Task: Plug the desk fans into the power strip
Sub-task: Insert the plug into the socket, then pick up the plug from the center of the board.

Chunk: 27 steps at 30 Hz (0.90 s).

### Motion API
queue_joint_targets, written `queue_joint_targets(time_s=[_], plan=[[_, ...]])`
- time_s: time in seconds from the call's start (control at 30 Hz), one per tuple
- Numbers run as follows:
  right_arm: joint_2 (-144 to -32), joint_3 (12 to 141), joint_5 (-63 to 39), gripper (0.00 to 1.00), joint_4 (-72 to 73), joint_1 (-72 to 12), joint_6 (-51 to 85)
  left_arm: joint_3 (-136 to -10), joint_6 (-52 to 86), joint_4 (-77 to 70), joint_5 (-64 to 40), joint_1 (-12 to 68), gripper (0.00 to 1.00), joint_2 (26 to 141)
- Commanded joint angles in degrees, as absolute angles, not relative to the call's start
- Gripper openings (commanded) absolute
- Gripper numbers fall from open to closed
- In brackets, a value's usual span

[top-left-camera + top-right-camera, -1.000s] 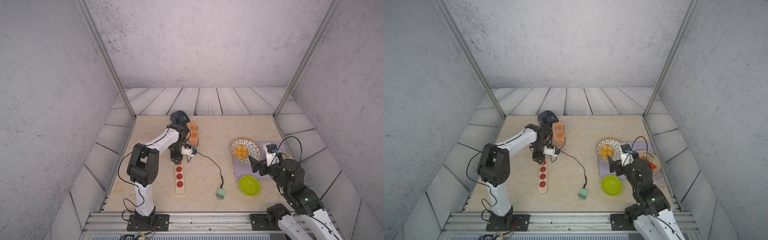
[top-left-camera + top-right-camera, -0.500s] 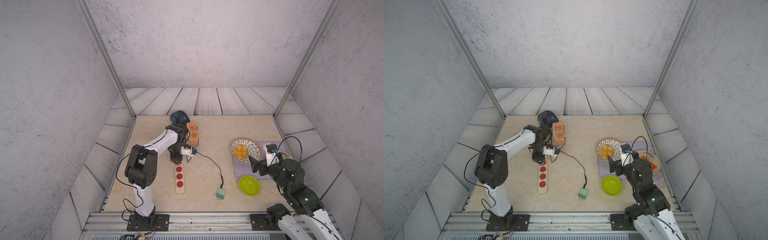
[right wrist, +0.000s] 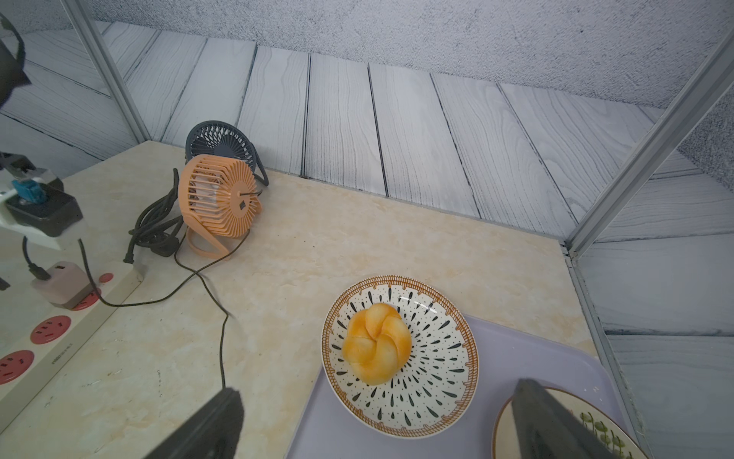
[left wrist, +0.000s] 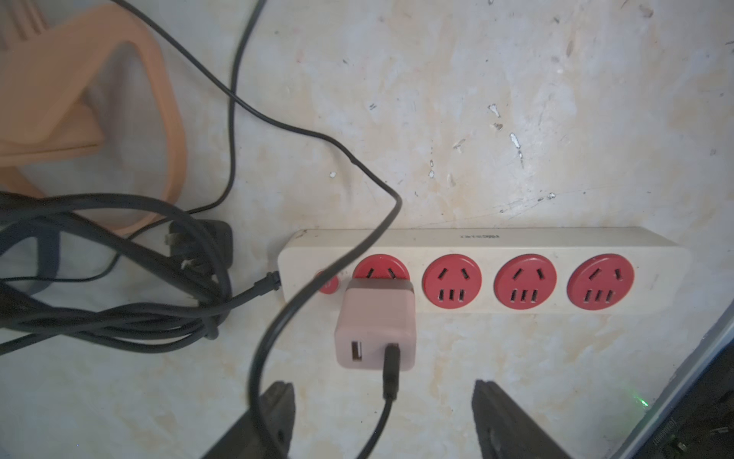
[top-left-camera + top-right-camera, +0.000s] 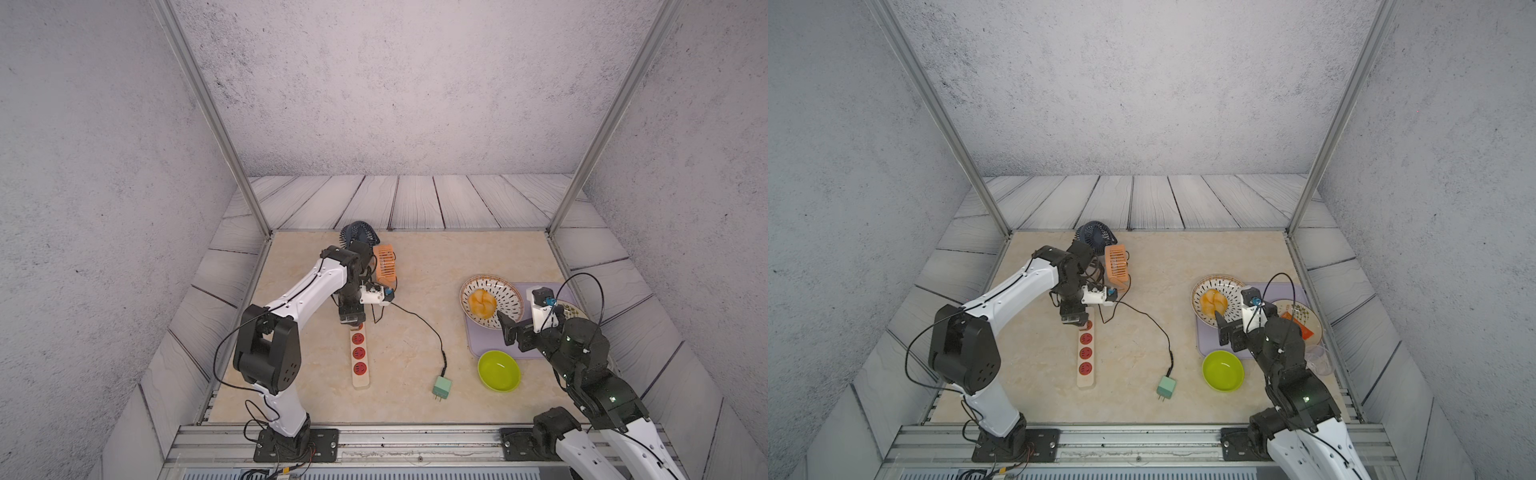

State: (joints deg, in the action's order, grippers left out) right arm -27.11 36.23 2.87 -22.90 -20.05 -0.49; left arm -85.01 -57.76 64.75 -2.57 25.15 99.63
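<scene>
The cream power strip [image 4: 496, 242] lies on the table, in both top views [image 5: 360, 376] [image 5: 1086, 376]. A pink adapter [image 4: 375, 322] stands in its red socket nearest the cord end, with a black cable plugged into it. That cable loops off towards the orange desk fan [image 5: 384, 262] and the dark blue fan [image 5: 359, 235]; I cannot tell which it feeds. My left gripper [image 4: 383, 387] hangs just above the adapter, open, with its fingers clear on both sides. My right gripper [image 3: 377, 387] is open and empty above a patterned plate [image 3: 437, 397].
A green adapter [image 5: 441, 387] with its thin cable lies loose near the table's front. The strip's thick black cord [image 4: 119, 278] is bundled beside the orange fan. At the right are a lavender tray [image 5: 478, 345], a bun [image 5: 482, 302], a lime bowl [image 5: 498, 370] and a second plate [image 5: 1300, 320].
My left gripper has opened and let go of the pink adapter, which stays in the socket. The left arm's elbow shifted slightly. The right arm has not moved.
</scene>
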Motion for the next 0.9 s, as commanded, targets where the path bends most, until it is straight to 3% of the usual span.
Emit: queue_joint_targets(time_s=[0.0,0.2,0.57,0.77,0.87], plan=[[-26.57,35.98,1.33,0.99,-22.30,-19.95,-0.68,-85.95,-57.00,67.89,-2.13,25.31,0.78,98.13],[-25.72,36.16,1.02,0.99,-20.36,-19.95,-2.17,-86.06,-51.68,67.64,-4.32,25.31,0.99,91.97],[-33.55,36.78,-27.26,0.99,-19.76,-21.05,-21.60,-84.85,-38.47,59.23,-7.48,25.31,1.00,80.27],[-36.82,35.63,-35.79,0.99,-22.38,-22.77,-34.13,-79.69,-29.22,49.74,-7.75,25.23,1.00,74.87],[-39.60,35.86,-35.31,0.99,-25.16,-26.06,-40.14,-79.37,-25.44,49.39,-8.14,25.10,1.00,74.73]])
